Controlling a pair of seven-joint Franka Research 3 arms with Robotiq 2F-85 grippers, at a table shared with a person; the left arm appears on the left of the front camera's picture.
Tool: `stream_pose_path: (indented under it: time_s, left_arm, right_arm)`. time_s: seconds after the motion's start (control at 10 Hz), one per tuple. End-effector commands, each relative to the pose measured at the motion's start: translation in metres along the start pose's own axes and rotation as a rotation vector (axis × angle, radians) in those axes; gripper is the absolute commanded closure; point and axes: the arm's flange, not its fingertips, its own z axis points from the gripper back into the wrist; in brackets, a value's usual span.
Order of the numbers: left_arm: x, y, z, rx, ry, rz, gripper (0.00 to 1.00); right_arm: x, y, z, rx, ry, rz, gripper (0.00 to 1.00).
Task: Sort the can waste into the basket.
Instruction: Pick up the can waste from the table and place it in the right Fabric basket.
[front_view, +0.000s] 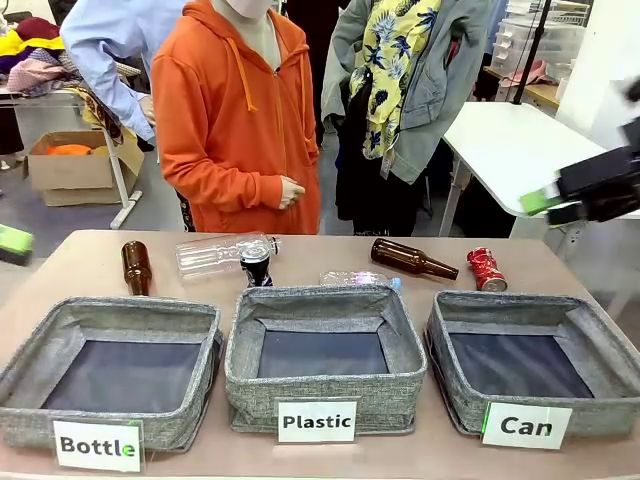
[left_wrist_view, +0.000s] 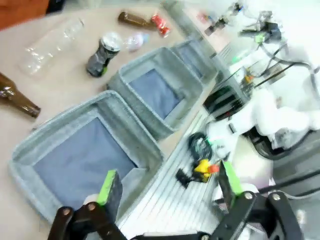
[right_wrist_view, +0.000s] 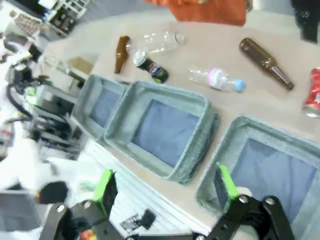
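Left tool (left_wrist_view: 168, 180) and right tool (right_wrist_view: 165, 184) wide open, crushed red can (front_view: 486, 268) on bench (front_view: 90, 265) behind Can basket (front_view: 520, 300), dark can (front_view: 256, 263) behind Plastic basket (front_view: 320, 297).

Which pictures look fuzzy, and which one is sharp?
Front view: mostly sharp, the Can label reads easily, but the right hand at the edge is smeared. Left wrist view: soft all over, the dark can looks fuzzy. Right wrist view: soft too, the red can is smudged.
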Motion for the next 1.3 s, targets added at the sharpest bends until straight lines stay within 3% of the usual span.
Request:
stream_pose_path:
  time_s: [0.0,0.2,0.4,0.6,0.7,1.1,1.2]
  left_arm:
    - [-0.032,0.044,0.051,-0.134,-0.255,0.152,0.00]
    - [-0.068,0.024,0.043,-0.156,-0.448,0.156,0.00]
    - [-0.072,-0.006,-0.005,-0.136,-0.534,0.180,0.00]
    - [-0.071,-0.019,-0.029,-0.081,-0.615,0.222,0.00]
    - [-0.049,0.034,0.051,-0.152,-0.556,0.221,0.00]
    - [-0.049,0.034,0.051,-0.152,-0.556,0.221,0.00]
    - [-0.049,0.034,0.051,-0.152,-0.556,0.221,0.00]
  right_arm:
    - [-0.028,-0.073,0.031,0.082,-0.123,-0.163,0.00]
    - [-0.047,-0.136,0.043,0.208,-0.175,-0.311,0.00]
    - [-0.073,-0.185,0.050,0.291,-0.272,-0.468,0.00]
    - [-0.087,-0.200,0.052,0.257,-0.318,-0.547,0.00]
    - [-0.076,-0.197,0.068,0.260,-0.272,-0.496,0.00]
    - [-0.079,-0.201,0.062,0.263,-0.258,-0.538,0.00]
    - [-0.068,-0.177,0.048,0.015,-0.190,-0.533,0.00]
